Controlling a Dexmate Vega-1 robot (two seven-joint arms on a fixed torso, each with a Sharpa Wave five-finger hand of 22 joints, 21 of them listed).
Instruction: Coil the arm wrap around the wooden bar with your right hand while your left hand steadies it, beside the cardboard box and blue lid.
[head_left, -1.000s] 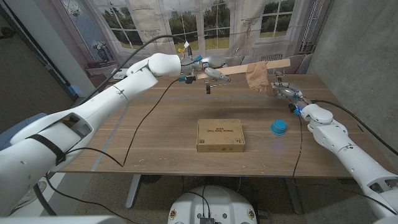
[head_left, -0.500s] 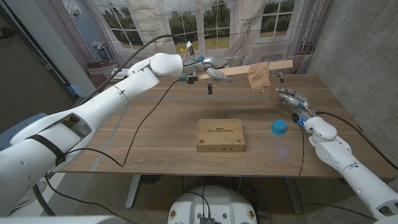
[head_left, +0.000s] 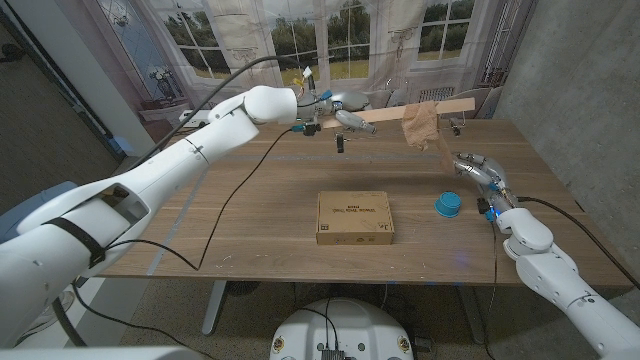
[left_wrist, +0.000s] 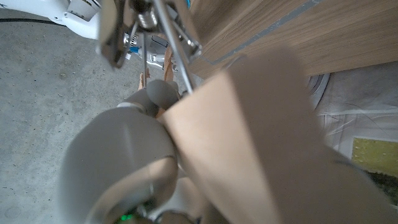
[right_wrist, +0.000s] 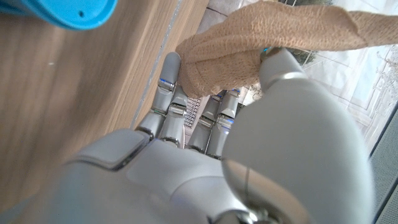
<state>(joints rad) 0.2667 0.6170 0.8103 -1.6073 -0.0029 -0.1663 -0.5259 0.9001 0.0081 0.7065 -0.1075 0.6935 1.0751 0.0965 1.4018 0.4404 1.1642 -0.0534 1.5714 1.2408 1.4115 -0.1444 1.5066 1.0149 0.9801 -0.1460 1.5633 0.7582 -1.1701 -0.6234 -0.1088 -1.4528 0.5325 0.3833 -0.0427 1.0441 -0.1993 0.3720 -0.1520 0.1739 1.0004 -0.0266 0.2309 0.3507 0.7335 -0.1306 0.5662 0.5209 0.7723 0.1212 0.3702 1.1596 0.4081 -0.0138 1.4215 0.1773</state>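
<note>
The wooden bar (head_left: 420, 108) is gripped by the left robot hand (head_left: 345, 113) above the counter (head_left: 250, 215). The arm wrap (head_left: 421, 126), draped over the bar, is pinched by the right robot hand (head_left: 478, 170).

Rear windows printed on a cloth backdrop, head view sharp, wrist views blurry close-up.

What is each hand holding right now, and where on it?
The left hand grips the wooden bar at its left end. The right hand pinches the arm wrap at its free end, as the right wrist view shows.
</note>
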